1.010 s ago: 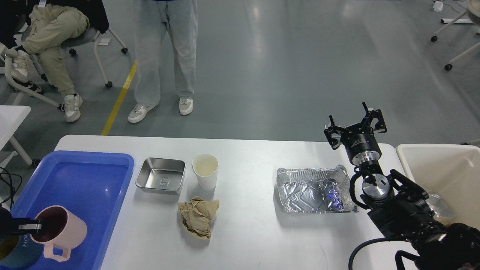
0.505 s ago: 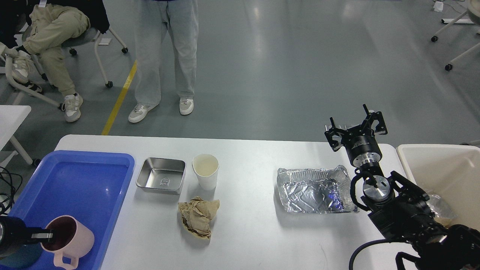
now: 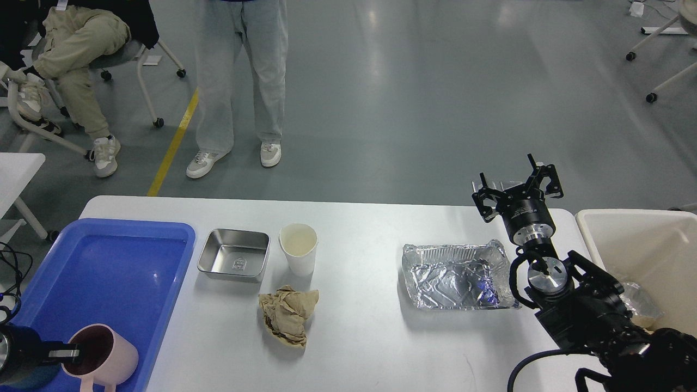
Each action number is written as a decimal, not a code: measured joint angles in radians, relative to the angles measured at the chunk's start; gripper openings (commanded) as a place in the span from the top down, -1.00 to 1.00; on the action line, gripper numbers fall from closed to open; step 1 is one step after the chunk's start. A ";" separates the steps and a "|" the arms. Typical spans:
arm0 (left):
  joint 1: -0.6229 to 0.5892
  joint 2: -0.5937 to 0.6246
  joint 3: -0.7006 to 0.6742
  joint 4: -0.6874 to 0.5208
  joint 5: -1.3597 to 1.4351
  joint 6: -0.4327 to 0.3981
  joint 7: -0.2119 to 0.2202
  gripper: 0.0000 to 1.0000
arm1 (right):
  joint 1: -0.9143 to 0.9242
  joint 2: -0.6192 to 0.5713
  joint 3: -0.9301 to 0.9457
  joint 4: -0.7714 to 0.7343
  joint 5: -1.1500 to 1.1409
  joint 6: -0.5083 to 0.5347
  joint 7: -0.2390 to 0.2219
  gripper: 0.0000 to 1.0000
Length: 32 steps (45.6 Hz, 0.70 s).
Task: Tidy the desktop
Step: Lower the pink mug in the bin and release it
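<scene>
Your right hand (image 3: 517, 187) hovers with fingers spread, holding nothing, above the surface (image 3: 370, 337) just behind the foil tray (image 3: 454, 276). Your left hand (image 3: 65, 355) grips the pink mug (image 3: 106, 356) by its rim over the blue tray (image 3: 109, 261).

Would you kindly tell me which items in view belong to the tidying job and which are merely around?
For the job:
- large white rectangular desktop
- pink plastic mug
- blue plastic tray
- square steel dish
- white paper cup
- crumpled brown paper
- crinkled foil tray
- beige bin

Just around:
- wheeled chair
- small white side table
</scene>
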 measured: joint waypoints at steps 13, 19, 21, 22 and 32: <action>0.014 -0.006 -0.002 0.004 0.000 0.023 0.004 0.05 | -0.007 -0.003 0.000 0.001 0.000 0.010 0.000 -1.00; 0.015 -0.003 -0.002 0.003 -0.009 0.038 0.004 -0.18 | -0.007 -0.003 0.000 0.000 0.000 0.012 0.000 -1.00; 0.015 0.000 -0.002 0.003 -0.010 0.045 0.003 -0.22 | -0.007 -0.003 0.000 0.000 0.000 0.012 0.000 -1.00; 0.015 0.001 -0.002 0.002 -0.011 0.048 0.002 -0.23 | -0.007 -0.003 0.000 0.000 0.000 0.012 0.000 -1.00; 0.013 0.012 -0.002 -0.007 -0.011 0.057 0.000 -0.38 | -0.006 -0.001 0.000 0.000 0.000 0.012 0.000 -1.00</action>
